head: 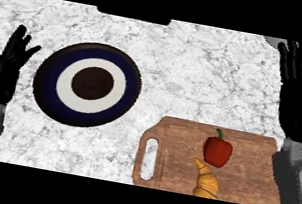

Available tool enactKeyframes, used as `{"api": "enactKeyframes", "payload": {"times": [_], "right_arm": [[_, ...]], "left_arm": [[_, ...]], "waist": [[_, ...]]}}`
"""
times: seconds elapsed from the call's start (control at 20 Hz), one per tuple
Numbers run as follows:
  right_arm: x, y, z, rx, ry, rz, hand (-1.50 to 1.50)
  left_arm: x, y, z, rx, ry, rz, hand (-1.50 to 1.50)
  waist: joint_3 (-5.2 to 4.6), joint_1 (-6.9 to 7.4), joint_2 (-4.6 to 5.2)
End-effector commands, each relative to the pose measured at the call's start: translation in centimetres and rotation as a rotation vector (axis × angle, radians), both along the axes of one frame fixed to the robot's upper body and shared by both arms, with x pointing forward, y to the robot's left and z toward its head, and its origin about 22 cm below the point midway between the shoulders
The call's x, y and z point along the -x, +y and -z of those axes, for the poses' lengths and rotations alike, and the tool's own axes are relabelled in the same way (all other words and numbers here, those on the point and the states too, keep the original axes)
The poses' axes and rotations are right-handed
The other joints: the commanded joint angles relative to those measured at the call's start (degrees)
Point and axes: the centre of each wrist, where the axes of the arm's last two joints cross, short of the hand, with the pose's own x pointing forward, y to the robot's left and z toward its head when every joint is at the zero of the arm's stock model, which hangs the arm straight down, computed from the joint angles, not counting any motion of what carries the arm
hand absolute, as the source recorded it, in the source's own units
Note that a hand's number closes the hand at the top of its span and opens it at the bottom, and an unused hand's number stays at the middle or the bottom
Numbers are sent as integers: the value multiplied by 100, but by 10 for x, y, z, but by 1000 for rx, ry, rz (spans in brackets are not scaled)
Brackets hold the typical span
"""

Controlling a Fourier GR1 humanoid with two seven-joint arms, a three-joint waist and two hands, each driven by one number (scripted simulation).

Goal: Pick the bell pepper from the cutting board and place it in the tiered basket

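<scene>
Bell pepper (pixel 217 151) lies on the cutting board (pixel 248 164), touching a croissant (pixel 206 181). My right hand (pixel 300 67) extends beyond the board, fingers straight. My left hand (pixel 0 72) rests at the left edge, fingers spread.

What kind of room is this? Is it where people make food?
Most likely a kitchen. A wooden cutting board lies on a marble-look counter with a red bell pepper and a croissant on it, and a round plate sits beside it.
</scene>
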Motion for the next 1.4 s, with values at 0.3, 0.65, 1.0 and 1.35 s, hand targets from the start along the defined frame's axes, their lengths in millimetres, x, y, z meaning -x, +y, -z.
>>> {"api": "enactKeyframes", "payload": {"times": [0.3,0.65,1.0,1.35], "right_arm": [[30,-47,-14,-254,-230,742,150],[126,-43,146,-51,514,1243,-150],[184,-24,145,167,796,1025,-150],[190,-24,107,330,1009,893,-150]], "left_arm": [[17,19,17,-93,99,-41,0],[19,14,9,-136,119,27,0],[21,3,6,-145,100,80,0],[10,-12,-3,-159,82,117,0]], "waist": [[303,-1013,-516],[146,-431,-41],[110,-73,50],[104,115,149]]}}
